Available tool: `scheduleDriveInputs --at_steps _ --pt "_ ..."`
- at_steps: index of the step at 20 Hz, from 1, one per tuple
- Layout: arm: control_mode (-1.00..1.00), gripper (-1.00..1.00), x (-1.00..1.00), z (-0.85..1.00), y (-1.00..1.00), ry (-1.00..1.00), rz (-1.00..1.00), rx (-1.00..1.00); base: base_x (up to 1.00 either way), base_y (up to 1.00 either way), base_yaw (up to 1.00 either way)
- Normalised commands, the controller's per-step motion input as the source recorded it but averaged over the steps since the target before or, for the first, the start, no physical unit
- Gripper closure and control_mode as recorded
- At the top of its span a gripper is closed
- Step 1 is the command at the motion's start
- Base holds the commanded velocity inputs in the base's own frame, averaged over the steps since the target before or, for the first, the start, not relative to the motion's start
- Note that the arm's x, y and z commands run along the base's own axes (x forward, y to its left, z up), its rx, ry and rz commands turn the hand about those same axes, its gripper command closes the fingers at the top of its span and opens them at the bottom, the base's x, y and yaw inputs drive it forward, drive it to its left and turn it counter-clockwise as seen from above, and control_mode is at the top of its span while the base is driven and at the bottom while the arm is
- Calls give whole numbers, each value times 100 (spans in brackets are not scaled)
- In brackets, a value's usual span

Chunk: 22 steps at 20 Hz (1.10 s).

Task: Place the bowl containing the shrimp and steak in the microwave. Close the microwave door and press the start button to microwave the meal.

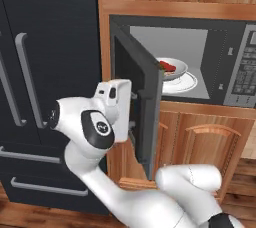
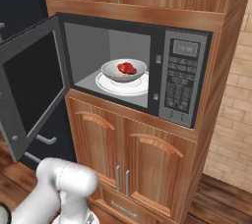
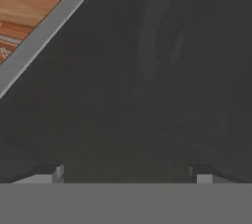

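1. The microwave (image 2: 133, 75) takes up the centre of the right base view, built into wood cabinetry, keypad panel (image 2: 179, 83) at its right side. I see its cavity open in both base views.

2. The microwave door (image 1: 137, 102) stands swung out on its left hinge, roughly halfway open. In the left base view I see it edge-on, running from upper centre down to lower centre of the frame. In the right base view it fills the left side (image 2: 29, 90), inner face toward the camera.

3. The arm's hand sits at centre left of the left base view, pressed up against the outer face of the door. The gripper (image 3: 125, 171) looks straight at dark door glass in the hand view, with the grey door frame cutting diagonally across the upper left. The fingertips (image 3: 49, 174) stand far apart, so the jaws are spread wide and hold nothing.

4. The bowl (image 2: 124, 70) is already inside the cavity, resting on the white turntable (image 2: 123, 84), upper centre of the right base view. The steak (image 2: 127, 67) lies red in the bowl. The shrimp (image 2: 118, 75) shows as a small orange fleck beside it; too small for me to say more.

5. Key relation, my judgement: the hand is on the outside of the door, the cavity on the far side of it. The door's long edge is vertical. Closing calls for a push toward the right of the left base view, sweeping the door about its hinge.

6. The start button remains unpressed, I judge; I cannot make out which key it is.
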Motion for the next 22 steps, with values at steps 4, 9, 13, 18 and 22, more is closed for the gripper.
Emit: scheduleDriveInputs --at_steps 4,9,13,18,22 --pt "-100 -100 -15 6 -100 -25 42 23 0 0 0" --pt "-100 -100 -3 17 -100 -21 41 24 0 0 0" --pt "-100 -100 22 33 -56 2 5 8 0 0 0" --pt "-100 -100 73 36 -26 24 -9 0 0 0 0" --pt "-100 -100 91 10 -26 19 -9 0 0 0 0"
